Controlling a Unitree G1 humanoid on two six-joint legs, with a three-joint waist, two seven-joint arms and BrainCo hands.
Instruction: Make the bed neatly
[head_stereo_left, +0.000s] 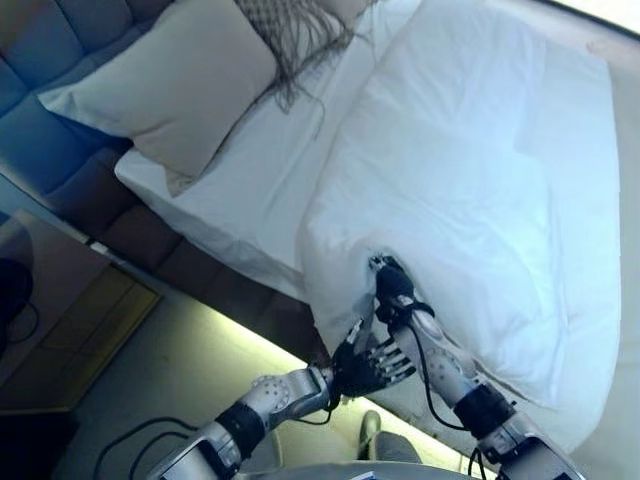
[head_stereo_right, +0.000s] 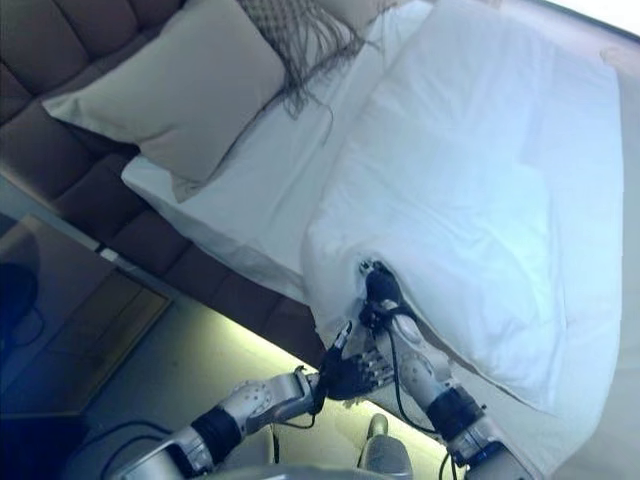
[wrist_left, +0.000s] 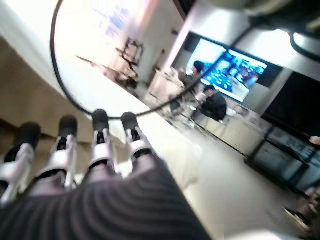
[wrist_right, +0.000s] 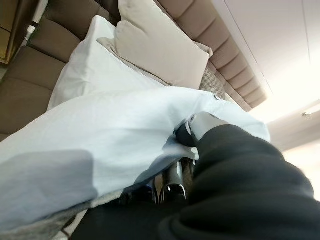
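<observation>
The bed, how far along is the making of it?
Early. The white duvet lies over most of the mattress but is rumpled, and its near corner is bunched. The right hand pinches that corner; the left hand hangs open beside the bed edge. The beige pillow sits askew, and smoothing is left.

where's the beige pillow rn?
The beige pillow lies at the head of the bed, upper left in the eye views, against the padded headboard, beside the white duvet.
</observation>
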